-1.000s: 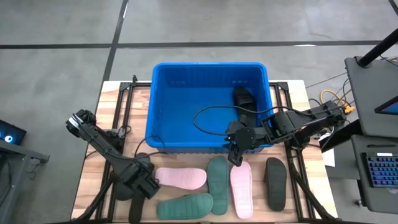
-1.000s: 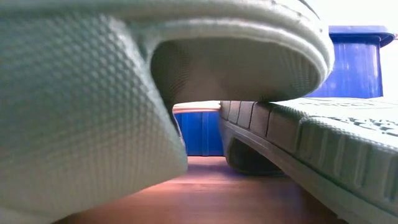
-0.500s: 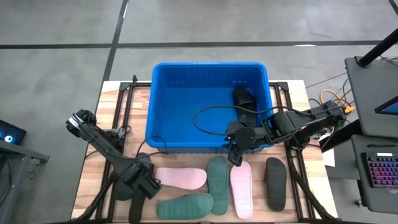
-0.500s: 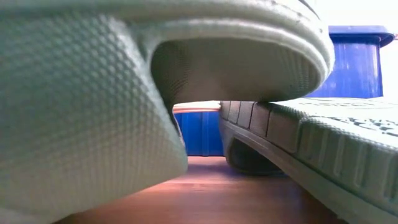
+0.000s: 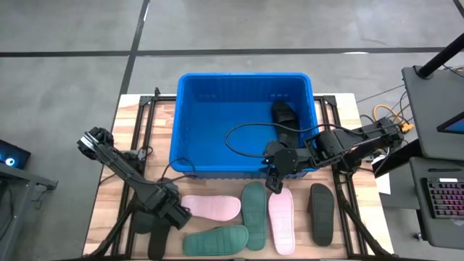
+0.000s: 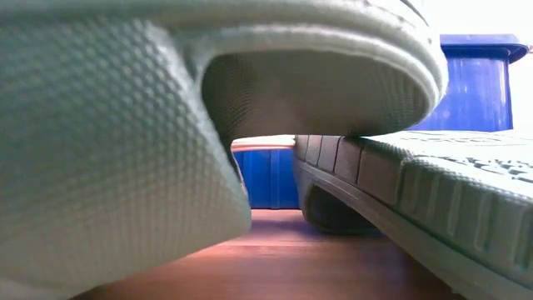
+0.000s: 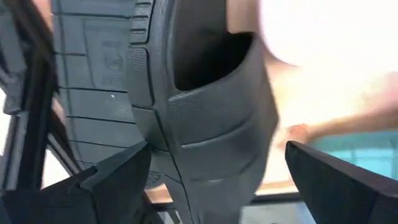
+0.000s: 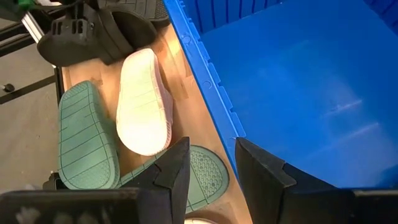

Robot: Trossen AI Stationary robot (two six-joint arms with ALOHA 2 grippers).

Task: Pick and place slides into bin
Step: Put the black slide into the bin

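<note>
Near the desk's front left corner the left gripper hangs over a charcoal slide, fingers spread wide either side of it without clamping. Along the front edge lie pink and green slides. The right gripper, fingers slightly parted and empty, sits at the front rim of the blue bin, which holds a black slide

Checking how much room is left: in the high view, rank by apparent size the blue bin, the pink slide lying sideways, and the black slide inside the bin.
1. Bright blue ribbed plastic bin, by far the largest.
2. Pale pink rubber slide lying sideways.
3. Black rubber slide in the bin; partly hidden by the right arm, so unsure.
</note>
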